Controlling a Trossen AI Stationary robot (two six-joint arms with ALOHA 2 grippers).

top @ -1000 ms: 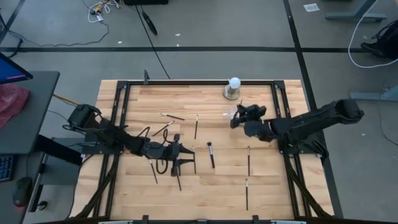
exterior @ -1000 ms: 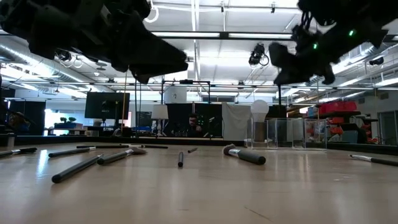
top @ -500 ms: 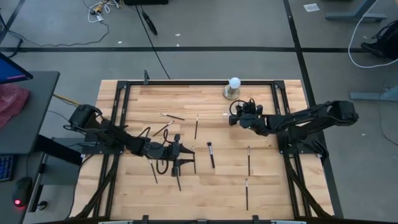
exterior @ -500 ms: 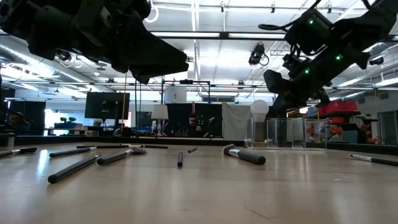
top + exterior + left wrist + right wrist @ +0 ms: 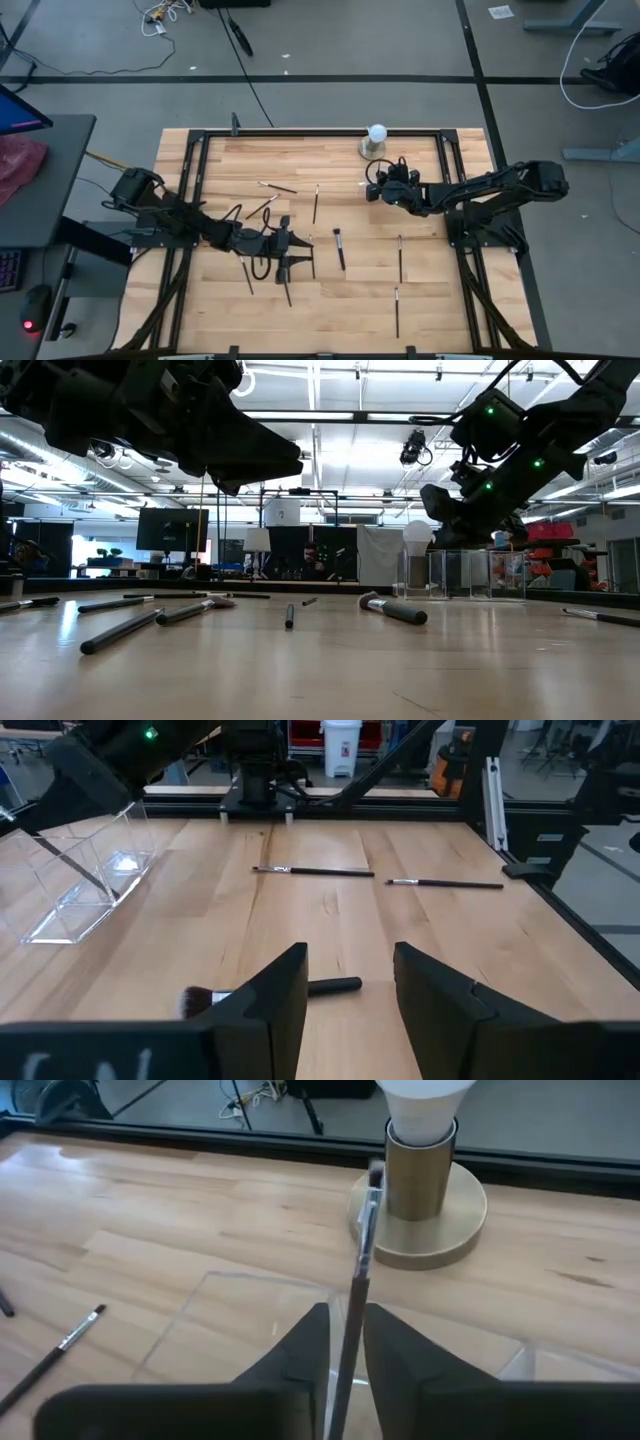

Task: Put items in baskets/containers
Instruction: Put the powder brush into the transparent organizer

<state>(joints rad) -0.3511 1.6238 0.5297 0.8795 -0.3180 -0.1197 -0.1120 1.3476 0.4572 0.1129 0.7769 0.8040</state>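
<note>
your right gripper (image 5: 375, 190) has come down since a second ago and now hangs over the clear tray (image 5: 85, 885) beside the white ball lamp (image 5: 375, 140), a brush (image 5: 355, 1295) between its slightly parted fingers. your left gripper (image 5: 350, 985) hovers unclenched over a short brush (image 5: 339, 246) mid-table.

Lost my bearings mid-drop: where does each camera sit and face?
High: overhead, straight down on the table; both arms show, left pincer, right pincer.
Low: table height, level across into the room; both arms overhead.
Left wrist: past its open pincer towards the clear tray.
Right wrist: over its pincer and brush, facing the white ball.
Shared: both wrist views show the tray.
</note>
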